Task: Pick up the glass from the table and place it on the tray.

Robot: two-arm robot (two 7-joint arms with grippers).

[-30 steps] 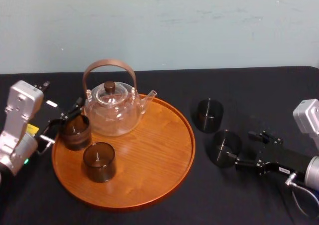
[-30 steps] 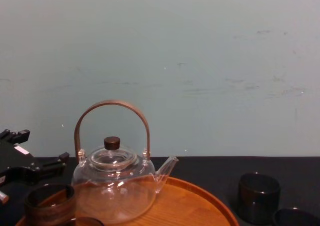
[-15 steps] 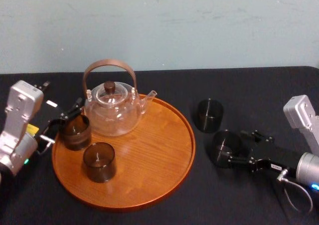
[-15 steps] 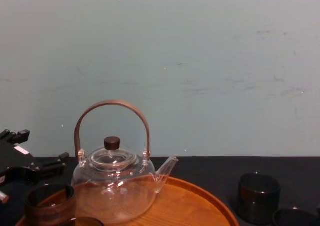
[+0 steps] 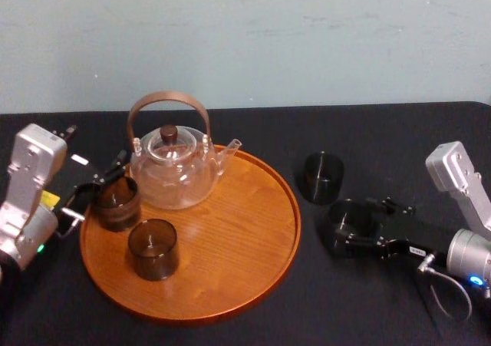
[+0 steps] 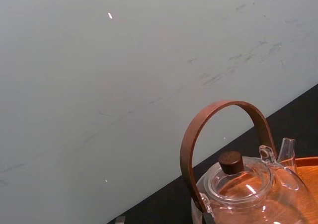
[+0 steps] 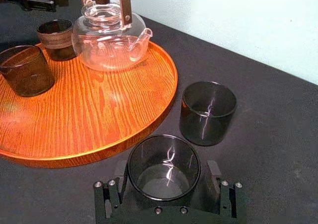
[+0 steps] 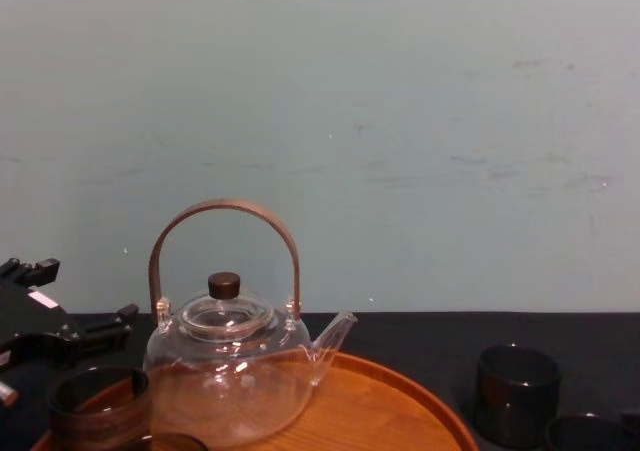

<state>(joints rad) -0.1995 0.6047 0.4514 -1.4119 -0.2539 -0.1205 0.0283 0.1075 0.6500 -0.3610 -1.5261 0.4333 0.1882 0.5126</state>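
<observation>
- While the grasp is not yet closed, we put this at the pick step: the right gripper (image 5: 351, 227) straddles the glass (image 7: 164, 164). The glass stands upright on the table (image 5: 383, 131), just off the right rim of the tray (image 5: 253, 223) and nearer the table's front edge than the second dark glass (image 5: 321, 177).
- Its fingers (image 7: 213, 177) are spread, one on each side of the glass wall and very near it. We cannot tell whether they touch; nothing looks squeezed.
- Next move, our call: close gently on the wall, lift straight up until the base clears the tray rim, carry it left, and set it down on bare wood in the tray's right half.
- Watch item: the second dark glass is just beside the target, so any sideways drift on the lift could knock it. A smooth glass wall may slip under a light grip.
- The left gripper (image 5: 96, 186) is parked at the tray's left rim, fingers spread, just beside the banded brown cup (image 5: 116, 202). We cannot tell if it touches.
- Also on the tray: the teapot (image 5: 173, 173) at the back-left and a plain brown cup (image 5: 153, 248) at the front-left.
- Writing: none readable. The white tag (image 5: 418, 250) on the right gripper and the yellow sticker (image 5: 49, 199) on the left arm are too small to make out.
</observation>
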